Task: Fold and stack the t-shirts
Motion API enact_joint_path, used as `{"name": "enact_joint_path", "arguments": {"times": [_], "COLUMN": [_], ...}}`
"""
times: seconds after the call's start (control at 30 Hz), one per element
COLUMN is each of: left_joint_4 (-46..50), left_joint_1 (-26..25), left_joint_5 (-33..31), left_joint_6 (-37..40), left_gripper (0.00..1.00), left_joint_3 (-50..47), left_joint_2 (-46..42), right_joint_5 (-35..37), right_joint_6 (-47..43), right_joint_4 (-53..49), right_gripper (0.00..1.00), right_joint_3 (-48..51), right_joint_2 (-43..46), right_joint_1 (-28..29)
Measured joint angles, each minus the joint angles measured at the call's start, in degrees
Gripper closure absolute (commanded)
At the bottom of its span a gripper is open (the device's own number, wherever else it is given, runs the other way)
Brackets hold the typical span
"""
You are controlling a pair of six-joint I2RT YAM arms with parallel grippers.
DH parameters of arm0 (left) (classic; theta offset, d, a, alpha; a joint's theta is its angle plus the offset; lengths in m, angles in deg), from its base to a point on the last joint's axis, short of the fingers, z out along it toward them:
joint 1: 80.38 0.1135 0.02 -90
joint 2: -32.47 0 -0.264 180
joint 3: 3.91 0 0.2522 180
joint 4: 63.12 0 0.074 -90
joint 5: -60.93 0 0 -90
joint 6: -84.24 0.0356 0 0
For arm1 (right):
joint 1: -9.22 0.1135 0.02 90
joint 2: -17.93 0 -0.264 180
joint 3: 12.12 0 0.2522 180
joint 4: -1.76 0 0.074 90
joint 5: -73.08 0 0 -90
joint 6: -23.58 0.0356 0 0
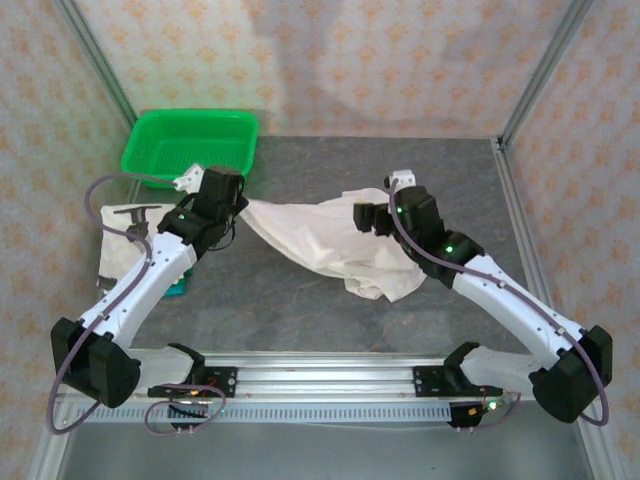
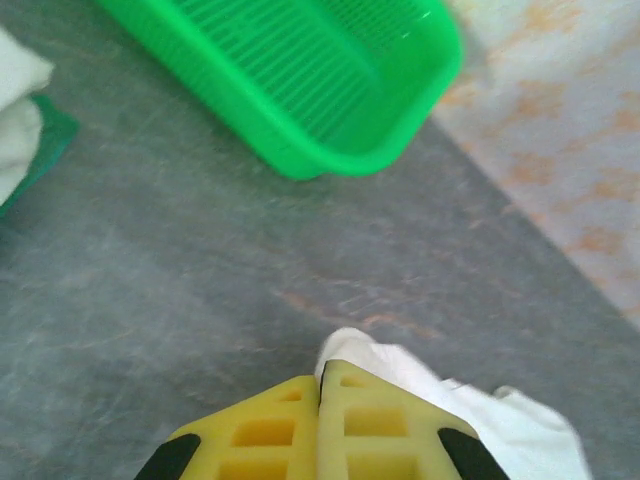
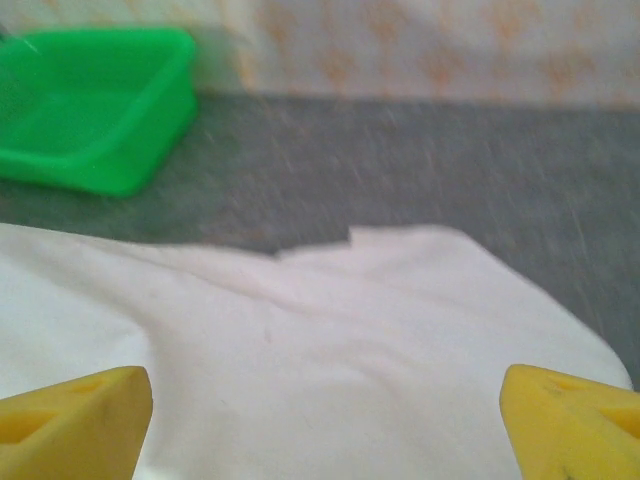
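White t-shirt held up by the left gripper over a grey table

The grey table [image 1: 400, 170] carries a loose white t-shirt [image 1: 320, 240] near its middle, lifted at its left end and sagging into a crumpled heap toward the right arm. A green mesh basket [image 1: 190, 114] sits at the far left corner, apart from the shirt. More white t-shirts [image 1: 112, 250] lie in a pile at the left edge, partly hidden under the left arm, the top one bearing a small dark mark. The left gripper [image 1: 238, 208] is just in front of the basket, with its yellow fingers [image 2: 270, 430] pressed together on a corner of the shirt. The right gripper [image 1: 368, 218] hangs over the shirt's right part, fingers [image 3: 75, 420] spread wide with cloth lying beneath them, gripping nothing.
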Motion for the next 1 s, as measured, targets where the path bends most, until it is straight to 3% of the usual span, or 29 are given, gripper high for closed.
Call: {"name": "enact_joint_path", "arguments": {"times": [0.17,0.43,0.77,0.87,0.97,1.0], "left_joint_4": [0.44,0.52,0.5,0.5,0.5,0.5], "left_joint_1": [0.68,2.23,2.23,2.23,2.23,2.23], "left_joint_5": [-0.72,-0.83,-0.83,-0.83,-0.83,-0.83], "left_joint_6": [-1.09,-1.97,-2.54,-2.6,-2.62,-2.62], "left_gripper": [1.0,1.0,1.0,1.0,1.0,1.0], "left_joint_3": [-4.11,-8.57,-9.68,-10.05,-10.34,-10.45], "left_joint_2": [-0.02,-0.04,-0.04,-0.04,-0.04,-0.04], "right_joint_5": [1.57,-3.54,-15.21,-17.46,-18.78,-19.28], "right_joint_6": [10.67,25.27,31.85,32.48,32.61,32.83], "right_joint_4": [-10.38,-16.96,-6.27,-2.16,1.22,2.27], "right_gripper": [0.14,0.41,0.43,0.48,0.61,0.73], "right_joint_3": [6.6,18.08,23.87,23.89,23.89,23.89], "right_joint_2": [5.86,7.48,-0.76,-5.46,-9.07,-10.01], "right_joint_1": [-0.5,-2.27,-16.55,-18.99,-19.82,-20.02]}}
